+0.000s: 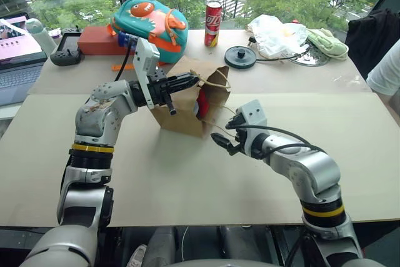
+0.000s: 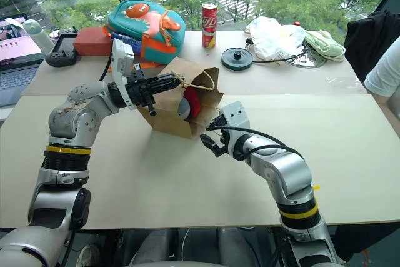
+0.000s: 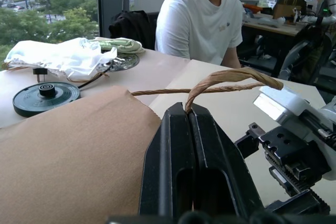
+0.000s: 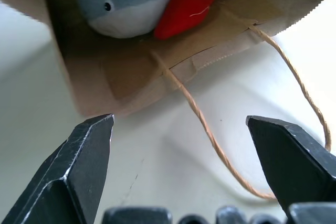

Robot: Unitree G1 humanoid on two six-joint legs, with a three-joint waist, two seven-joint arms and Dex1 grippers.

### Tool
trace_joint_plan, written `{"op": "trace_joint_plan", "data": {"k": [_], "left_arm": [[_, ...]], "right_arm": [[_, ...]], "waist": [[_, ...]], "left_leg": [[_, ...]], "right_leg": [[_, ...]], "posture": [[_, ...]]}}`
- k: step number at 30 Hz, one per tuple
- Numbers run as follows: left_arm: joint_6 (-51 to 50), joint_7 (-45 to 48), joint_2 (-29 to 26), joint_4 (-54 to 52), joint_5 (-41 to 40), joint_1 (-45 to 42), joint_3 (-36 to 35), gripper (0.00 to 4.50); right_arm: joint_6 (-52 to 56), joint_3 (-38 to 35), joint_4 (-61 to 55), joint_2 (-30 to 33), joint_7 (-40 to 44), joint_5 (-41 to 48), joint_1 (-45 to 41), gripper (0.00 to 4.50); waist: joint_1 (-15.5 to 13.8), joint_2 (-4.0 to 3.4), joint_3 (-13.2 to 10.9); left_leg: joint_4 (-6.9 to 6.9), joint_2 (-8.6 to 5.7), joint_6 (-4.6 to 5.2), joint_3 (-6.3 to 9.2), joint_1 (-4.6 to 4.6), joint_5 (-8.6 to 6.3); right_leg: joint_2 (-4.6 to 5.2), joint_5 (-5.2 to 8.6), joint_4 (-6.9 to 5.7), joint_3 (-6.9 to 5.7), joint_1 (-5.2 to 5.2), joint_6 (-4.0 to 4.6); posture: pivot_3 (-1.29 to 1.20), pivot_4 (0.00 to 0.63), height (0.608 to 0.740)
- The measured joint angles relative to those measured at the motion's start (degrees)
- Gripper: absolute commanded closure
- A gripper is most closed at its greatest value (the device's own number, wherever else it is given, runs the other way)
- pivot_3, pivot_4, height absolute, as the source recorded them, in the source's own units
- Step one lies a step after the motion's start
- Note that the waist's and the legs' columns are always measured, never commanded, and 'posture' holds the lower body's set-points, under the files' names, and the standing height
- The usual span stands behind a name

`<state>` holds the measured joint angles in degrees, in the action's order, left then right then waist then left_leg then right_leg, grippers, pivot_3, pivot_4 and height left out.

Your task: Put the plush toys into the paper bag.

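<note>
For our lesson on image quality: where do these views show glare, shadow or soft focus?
Right wrist view: the paper bag is shadowed inside, its top right corner washed out, and the right gripper's fingers are soft. Left wrist view: the left gripper, shut on the handle, looks soft up close.

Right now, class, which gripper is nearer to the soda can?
Left. The left gripper holds the paper bag's upper handle, well in front of the soda can. The right gripper hangs open nearer the robot, below the bag's mouth.
</note>
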<state>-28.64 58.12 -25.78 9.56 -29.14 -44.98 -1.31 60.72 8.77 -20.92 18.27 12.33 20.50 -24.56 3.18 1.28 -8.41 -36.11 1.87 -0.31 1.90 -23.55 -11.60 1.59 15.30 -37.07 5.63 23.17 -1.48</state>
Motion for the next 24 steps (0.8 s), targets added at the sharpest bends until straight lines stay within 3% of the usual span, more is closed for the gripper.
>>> {"op": "trace_joint_plan", "data": {"k": [5,10,19,24], "left_arm": [[0.0,0.0,-0.04,-0.02,0.0,0.0,0.0,4.5],[0.0,-0.03,-0.11,-0.04,-0.01,0.0,0.0,4.5],[0.0,-0.27,-0.33,-0.06,-0.01,0.0,0.0,4.5],[0.0,-0.35,-0.32,-0.06,-0.01,0.01,0.0,4.5]], "right_arm": [[-6.07,3.31,9.88,0.31,1.21,-5.04,-1.6,0.02],[-8.34,3.08,12.99,-0.96,1.75,-6.78,-2.56,1.39],[-8.65,3.16,12.19,-1.99,2.64,-8.33,-1.8,4.46],[-7.05,2.92,10.07,-3.21,3.57,-7.82,-0.73,4.46]], "waist": [[-0.2,0.0,0.0],[-0.19,0.0,0.0],[-0.15,0.0,0.0],[-0.24,0.0,0.0]], "left_leg": [[0.01,0.01,0.0,-0.01,0.0,0.0],[0.01,0.03,0.0,-0.01,0.06,0.0],[0.02,0.05,0.0,-0.01,0.09,0.0],[0.02,0.04,0.0,-0.01,0.07,0.0]], "right_leg": [[0.0,0.0,0.0,0.0,0.01,0.01],[-0.02,0.0,-0.04,0.0,-0.02,0.01],[-0.04,0.0,-0.04,0.01,-0.03,0.01],[-0.03,0.0,-0.04,0.01,-0.02,0.01]], "posture": [[0.0,0.15,0.739],[0.0,0.15,0.739],[0.0,0.15,0.739],[0.0,0.15,0.739]]}}
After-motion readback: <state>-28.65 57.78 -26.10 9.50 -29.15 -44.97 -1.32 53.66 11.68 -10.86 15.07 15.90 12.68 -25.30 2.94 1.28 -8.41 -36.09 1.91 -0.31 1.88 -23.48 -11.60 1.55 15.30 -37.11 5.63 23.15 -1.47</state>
